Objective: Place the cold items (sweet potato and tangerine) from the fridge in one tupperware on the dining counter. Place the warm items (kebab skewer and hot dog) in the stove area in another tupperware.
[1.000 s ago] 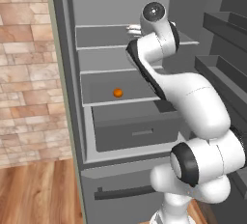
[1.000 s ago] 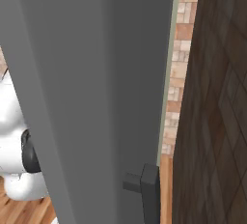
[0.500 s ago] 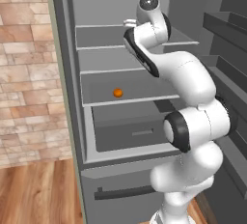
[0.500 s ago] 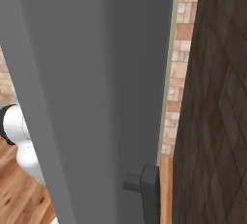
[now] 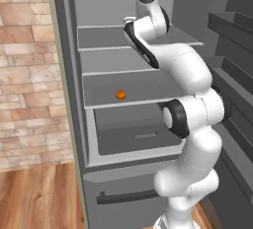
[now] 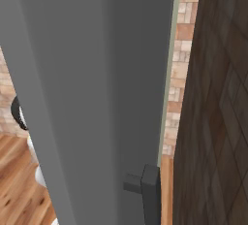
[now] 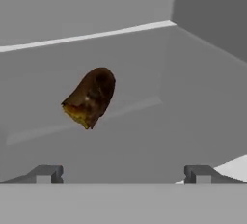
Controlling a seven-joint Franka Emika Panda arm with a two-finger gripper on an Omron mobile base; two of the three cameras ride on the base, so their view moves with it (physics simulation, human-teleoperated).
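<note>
A white arm rises from the lower right of the left base view, bends at a dark elbow joint, and reaches up and leftward into the open fridge. Its wrist sits at the upper shelf, with the hand pointing inward toward the back of the fridge.

In the hand view, the gripper shows two dark fingertips set wide apart, with nothing between them. One sweet potato, a dark brown lump with a yellowish cut end, lies on the pale grey shelf ahead of the gripper, left of its centre line and apart from both tips.

One tangerine, a small orange ball, sits on a lower shelf in the left base view, toward its left side and near the front edge, well below the hand. Beneath that shelf is one grey drawer.

In the right base view, the grey fridge door stands close to the camera, with one dark handle low down, and a brick wall beyond its edge.
</note>
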